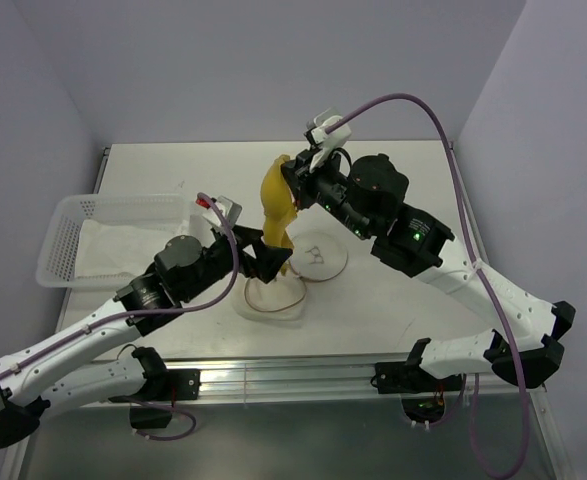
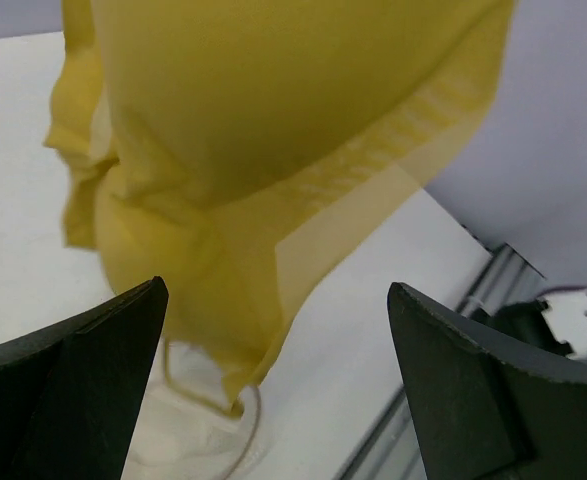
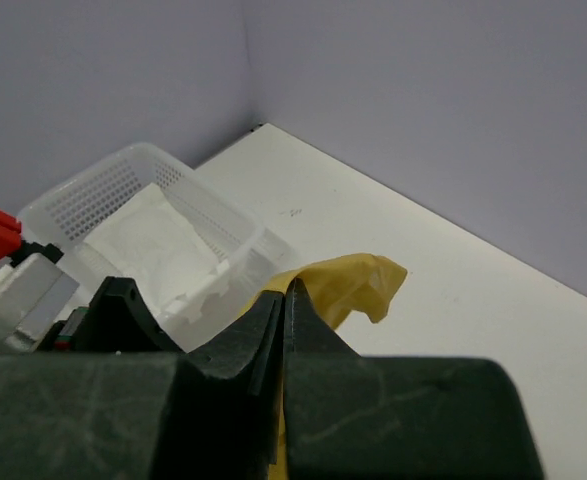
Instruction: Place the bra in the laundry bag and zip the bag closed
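The mustard-yellow bra (image 1: pixel 277 210) hangs in the air from my right gripper (image 1: pixel 291 176), which is shut on its top edge; it also shows in the right wrist view (image 3: pixel 358 282) and fills the left wrist view (image 2: pixel 263 150). Its lower end dangles just above the open white mesh laundry bag (image 1: pixel 271 298), whose round lid (image 1: pixel 315 260) with dark marks lies flipped open to the right. My left gripper (image 1: pixel 270 262) is open beside the bra's lower part, its jaws wide apart and empty (image 2: pixel 278 340).
A white perforated plastic basket (image 1: pixel 68 235) holding a thin white cloth (image 1: pixel 123 250) stands at the left; it also shows in the right wrist view (image 3: pixel 133 195). The table's near metal rail (image 1: pixel 293 375) runs along the front.
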### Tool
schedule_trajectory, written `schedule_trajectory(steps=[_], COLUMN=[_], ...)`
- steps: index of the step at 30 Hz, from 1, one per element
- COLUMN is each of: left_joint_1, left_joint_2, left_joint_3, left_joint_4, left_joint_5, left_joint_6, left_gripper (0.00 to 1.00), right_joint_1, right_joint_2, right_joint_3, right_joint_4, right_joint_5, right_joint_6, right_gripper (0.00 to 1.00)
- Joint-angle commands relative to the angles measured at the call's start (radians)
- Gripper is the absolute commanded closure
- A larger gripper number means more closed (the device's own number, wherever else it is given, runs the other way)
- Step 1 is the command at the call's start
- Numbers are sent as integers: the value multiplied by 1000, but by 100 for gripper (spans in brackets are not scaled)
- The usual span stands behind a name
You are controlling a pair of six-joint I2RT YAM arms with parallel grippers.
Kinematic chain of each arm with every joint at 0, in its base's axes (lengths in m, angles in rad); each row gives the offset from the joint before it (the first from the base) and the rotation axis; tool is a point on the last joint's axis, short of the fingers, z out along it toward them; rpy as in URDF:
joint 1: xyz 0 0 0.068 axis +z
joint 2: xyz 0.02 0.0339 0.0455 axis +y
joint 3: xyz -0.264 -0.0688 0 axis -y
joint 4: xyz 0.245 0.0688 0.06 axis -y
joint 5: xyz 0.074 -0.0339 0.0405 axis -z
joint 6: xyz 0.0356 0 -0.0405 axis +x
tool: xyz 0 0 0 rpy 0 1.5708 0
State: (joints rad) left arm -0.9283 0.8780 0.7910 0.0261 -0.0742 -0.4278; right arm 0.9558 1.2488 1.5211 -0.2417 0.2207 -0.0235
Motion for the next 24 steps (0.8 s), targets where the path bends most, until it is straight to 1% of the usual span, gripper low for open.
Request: schedule_trajectory(steps=[1,4,5,7,8,11,14,24], left_joint_1=[-14,-15,-17,-18,-23,-32,-40,-52], left_joint_2=[45,87,94,111,116,131,138,59], left_joint_3=[11,30,33,34,36,34,24,-65], left_joint_4=[84,51,48,37,34,50,93,245], left_joint_5=[-180,-280,-339,-399,-454,-492,-501,-354], left_joint_6=[70,73,75,67,66,72,78,116], left_gripper=[1,1,1,1,1,1,4,9], right_joint_1=[14,20,23,26,27,32,37,40], right_joint_2=[-5,-3,-5,-6,-8,-14,-22,-37], right_joint_3=[65,80,82,83,85,83,76,37], right_joint_4=[18,4,-2,-1,-4,-4,-2,10], right_joint_5=[28,46,48,46,46,48,45,71], right_joint_6=[26,59,62,68,69,74,77,83], right_gripper=[100,100,100,100,100,100,100,100])
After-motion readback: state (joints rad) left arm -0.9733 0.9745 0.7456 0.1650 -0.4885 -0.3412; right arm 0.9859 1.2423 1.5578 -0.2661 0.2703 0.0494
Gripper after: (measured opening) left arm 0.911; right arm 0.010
